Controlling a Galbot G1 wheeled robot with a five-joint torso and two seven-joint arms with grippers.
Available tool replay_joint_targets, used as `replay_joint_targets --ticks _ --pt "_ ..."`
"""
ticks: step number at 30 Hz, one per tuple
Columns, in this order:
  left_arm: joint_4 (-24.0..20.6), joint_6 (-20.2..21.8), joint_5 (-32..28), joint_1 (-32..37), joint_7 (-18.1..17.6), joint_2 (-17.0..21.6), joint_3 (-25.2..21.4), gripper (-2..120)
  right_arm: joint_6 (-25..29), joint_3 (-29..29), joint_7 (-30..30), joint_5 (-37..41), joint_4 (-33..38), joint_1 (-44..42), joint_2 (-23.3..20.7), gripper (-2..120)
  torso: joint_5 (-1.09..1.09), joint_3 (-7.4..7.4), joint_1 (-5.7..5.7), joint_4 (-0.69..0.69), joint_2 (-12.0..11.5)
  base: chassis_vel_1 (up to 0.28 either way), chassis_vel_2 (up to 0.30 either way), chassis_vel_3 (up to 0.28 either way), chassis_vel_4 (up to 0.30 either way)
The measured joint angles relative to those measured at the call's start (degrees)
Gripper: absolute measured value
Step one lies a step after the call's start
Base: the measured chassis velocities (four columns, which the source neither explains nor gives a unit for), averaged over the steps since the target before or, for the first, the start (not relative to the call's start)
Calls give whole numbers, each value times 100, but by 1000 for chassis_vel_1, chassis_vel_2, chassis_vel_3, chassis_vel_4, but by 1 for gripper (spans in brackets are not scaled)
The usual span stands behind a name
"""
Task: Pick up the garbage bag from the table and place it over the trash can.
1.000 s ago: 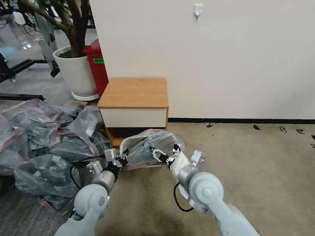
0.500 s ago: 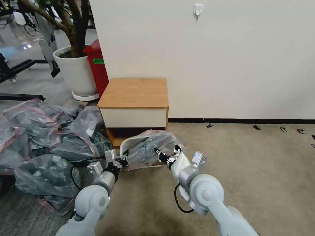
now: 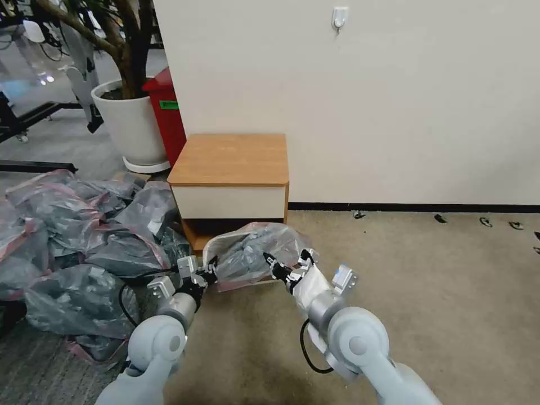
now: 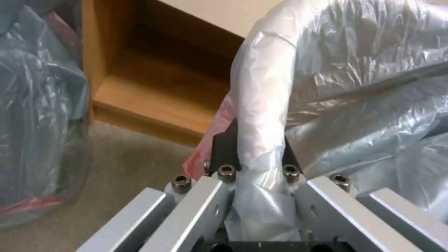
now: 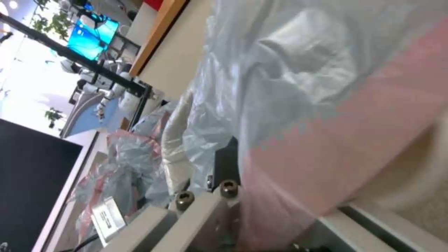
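Observation:
The garbage bag [image 3: 247, 253], grey and crinkly with a pink-red rim band, is draped over the trash can on the carpet in front of the table [image 3: 230, 158]. The can's cream rim [image 3: 210, 248] shows through the plastic on its left side; the rest of the can is hidden. My left gripper [image 3: 209, 274] is shut on the bag at that rim, and in the left wrist view the wrapped rim [image 4: 261, 105] runs between its black fingers [image 4: 225, 150]. My right gripper [image 3: 278, 269] is shut on the bag's pink band [image 5: 327, 140] on the can's right side.
A big heap of similar grey bags [image 3: 73, 242] lies on the floor left of the table. Behind it stand a red bin [image 3: 167, 112] and a white plant pot [image 3: 132, 126]. The wall is right behind the table. Open carpet [image 3: 422, 292] stretches to the right.
My right gripper has closed and risen a little, and the bag's right side is about where it was. The left gripper has barely moved.

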Motion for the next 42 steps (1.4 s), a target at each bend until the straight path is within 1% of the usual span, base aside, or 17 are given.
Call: replay_joint_targets --ticks 11,22,28,37,42 --pt "60 -27 -279 -157 -151 -19 -110 2 34 196 -14 -10 25 -224 -191 0 0 0 0 0 0 0 0 0 0" --pt "8 2 -463 -176 -201 64 -183 2 64 273 -38 -92 -349 -247 -257 0 0 0 0 0 0 0 0 0 0" --pt "77 2 -462 -192 -279 119 -186 2 80 265 -37 -102 -246 -250 -281 0 0 0 0 0 0 0 0 0 0" --pt "185 -19 -396 -237 -301 67 -176 2 75 231 -2 -109 -140 -251 -294 0 0 0 0 -1 0 0 0 0 0" --pt "200 -21 -391 -245 -321 56 -174 2 69 234 -3 -109 -256 -249 -325 0 0 0 0 0 0 0 0 0 0"
